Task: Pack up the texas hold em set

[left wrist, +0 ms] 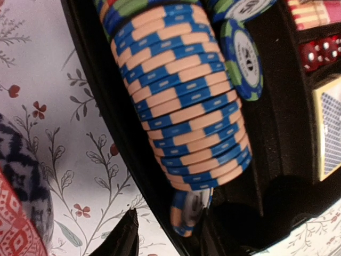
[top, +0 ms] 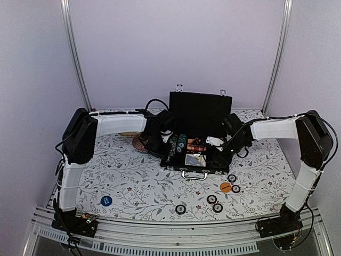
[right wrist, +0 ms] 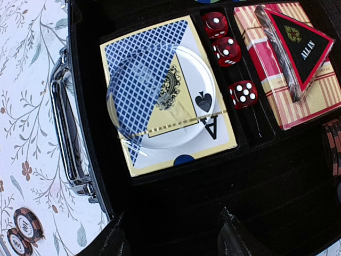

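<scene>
While the case (right wrist: 224, 186) lies open at mid-table, lid (top: 200, 112) upright at the far side, we find both arms reaching into it, close enough to foul each other. The left gripper (left wrist: 173, 234) straddles a lone chip (left wrist: 189, 210) leaning at the near end of the blue-and-peach row (left wrist: 186, 101); whether the jaws pinch it or only flank it, we cannot tell. Risk one: the chip is tilted and sits at the very end of the row, so an off-centre squeeze may flip it over the wall onto the cloth (left wrist: 69, 160), or tip the row behind it. Risk two: the outer finger (left wrist: 125, 237) hangs outside the case wall, so any drop may catch the rim and shove the whole case. The ball (left wrist: 16, 224) lies near that finger and may get rolled. The right gripper (right wrist: 175, 237) hovers with jaws apart and nothing between them, above a bare black compartment. Just beyond it a clear disc (right wrist: 165, 96) rests loose on the blue deck (right wrist: 118, 50), and the triangle (right wrist: 301, 45) lies across the striped deck (right wrist: 277, 90); a careless sweep may scatter either, or the dice (right wrist: 226, 50) between them. Loose chips (top: 218, 207), an orange disc (top: 225, 187) and a blue disc (top: 106, 200) lie out on the cloth, apart from the case; we judge that closing the lid now would leave them behind.
</scene>
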Controlling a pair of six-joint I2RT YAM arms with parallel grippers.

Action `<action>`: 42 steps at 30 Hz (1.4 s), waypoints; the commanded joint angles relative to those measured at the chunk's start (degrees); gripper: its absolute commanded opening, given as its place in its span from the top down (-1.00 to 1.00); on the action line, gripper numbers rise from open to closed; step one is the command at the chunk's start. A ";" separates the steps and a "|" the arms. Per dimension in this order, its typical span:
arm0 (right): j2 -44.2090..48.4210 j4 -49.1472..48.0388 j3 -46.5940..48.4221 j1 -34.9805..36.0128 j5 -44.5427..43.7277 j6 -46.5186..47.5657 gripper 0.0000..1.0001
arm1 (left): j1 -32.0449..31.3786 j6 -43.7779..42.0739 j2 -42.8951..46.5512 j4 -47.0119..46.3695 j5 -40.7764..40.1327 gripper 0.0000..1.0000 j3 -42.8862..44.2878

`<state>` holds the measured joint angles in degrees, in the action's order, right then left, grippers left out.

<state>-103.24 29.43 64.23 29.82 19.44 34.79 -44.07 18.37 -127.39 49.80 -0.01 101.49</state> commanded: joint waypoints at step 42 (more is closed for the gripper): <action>-3.72 2.74 0.80 0.02 -0.63 1.16 -0.14 | -5.15 -17.37 -2.72 0.82 -20.22 0.34 7.14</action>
<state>-104.75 29.15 65.30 29.67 20.56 35.35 -49.23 2.72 -132.77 52.23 -20.01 107.94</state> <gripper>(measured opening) 0.569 0.333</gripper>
